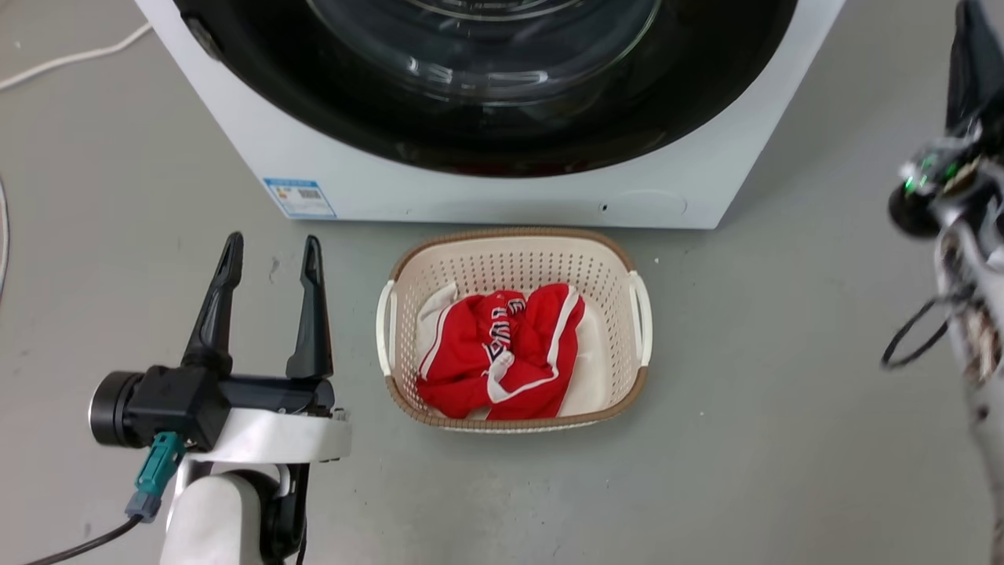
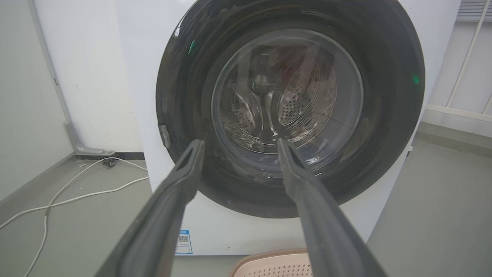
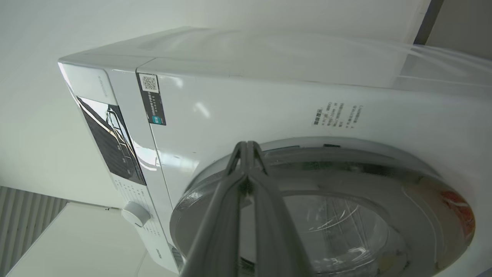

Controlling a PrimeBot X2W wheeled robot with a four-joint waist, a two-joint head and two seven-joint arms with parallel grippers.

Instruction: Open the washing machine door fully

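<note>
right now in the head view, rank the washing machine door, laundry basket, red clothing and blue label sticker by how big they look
1. washing machine door, though cropped by the top edge
2. laundry basket
3. red clothing, lying inside the basket
4. blue label sticker

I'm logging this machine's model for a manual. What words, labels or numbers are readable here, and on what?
Nothing reads clearly.
Blue label on the washing machine, low front corner: code square, print too small.
Dark sticker near its control panel: code square, text blurred.
Grey printed lines above the door: too blurred.
White letters on the red garment in the basket: crumpled, unreadable.
</note>
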